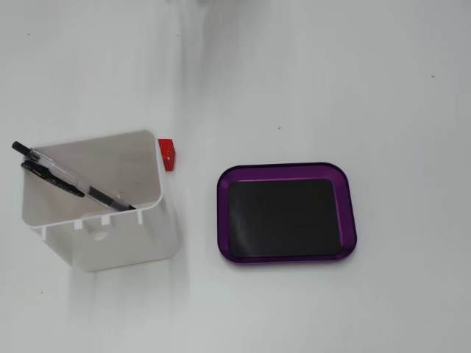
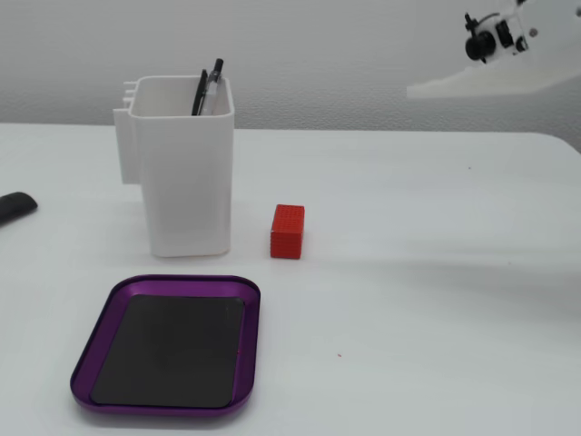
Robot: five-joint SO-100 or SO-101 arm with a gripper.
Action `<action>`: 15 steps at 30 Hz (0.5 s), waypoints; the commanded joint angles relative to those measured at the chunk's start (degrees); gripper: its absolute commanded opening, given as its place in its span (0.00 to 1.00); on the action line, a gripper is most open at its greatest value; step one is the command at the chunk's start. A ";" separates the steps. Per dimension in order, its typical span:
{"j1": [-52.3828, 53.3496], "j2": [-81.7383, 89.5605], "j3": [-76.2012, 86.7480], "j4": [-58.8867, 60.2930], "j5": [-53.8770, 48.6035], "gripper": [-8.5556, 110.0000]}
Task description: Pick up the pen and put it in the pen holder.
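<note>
The white square pen holder [image 1: 140,243] stands at the left in a fixed view and shows upright in the other fixed view [image 2: 186,182]. Two pens lean inside it: a clear-bodied pen with black ends [image 1: 70,176] and a darker pen [image 1: 50,179]; their tops stick out above the rim [image 2: 211,84]. No pen lies on the table. A white part of the arm with black fittings [image 2: 495,41] shows at the top right, high above the table and far from the holder. Its fingers cannot be made out.
A purple tray with a black inlay [image 1: 287,257] lies to the right of the holder, and in front of it in the other fixed view [image 2: 91,363]. A small red block [image 2: 287,231] stands beside the holder. A black object [image 2: 14,207] lies at the left edge.
</note>
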State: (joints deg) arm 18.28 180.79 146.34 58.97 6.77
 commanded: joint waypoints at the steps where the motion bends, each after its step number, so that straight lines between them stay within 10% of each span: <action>1: -2.46 1.67 1.93 8.61 1.14 0.28; 15: -11.69 3.16 15.03 12.92 0.88 0.28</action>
State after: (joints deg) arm 6.77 183.52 160.40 72.77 7.65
